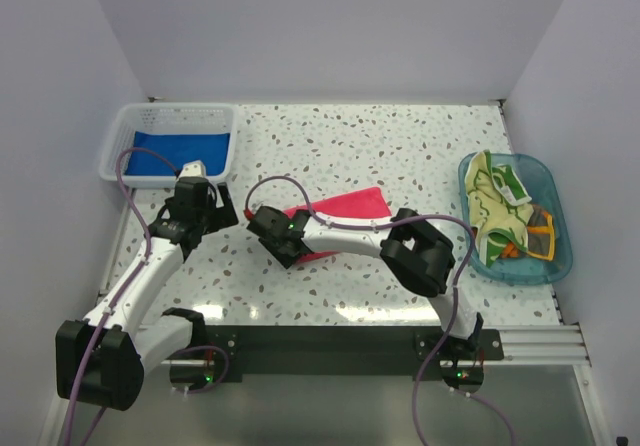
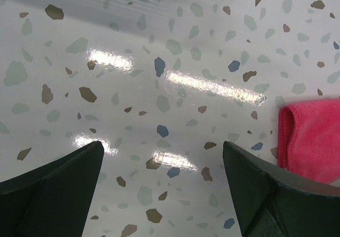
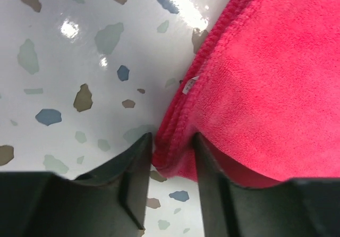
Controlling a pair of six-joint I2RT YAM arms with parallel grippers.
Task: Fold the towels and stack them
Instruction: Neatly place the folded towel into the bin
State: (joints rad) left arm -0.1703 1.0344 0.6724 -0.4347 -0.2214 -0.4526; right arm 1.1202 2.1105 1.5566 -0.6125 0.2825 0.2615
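Pink towel | right tool pinches its edge | left tool wide open, empty | basket, tub well apart

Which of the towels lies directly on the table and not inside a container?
The pink towel, with the right gripper around its edge. The blue towel lies in the white basket; the green patterned towel sits in the blue tub.
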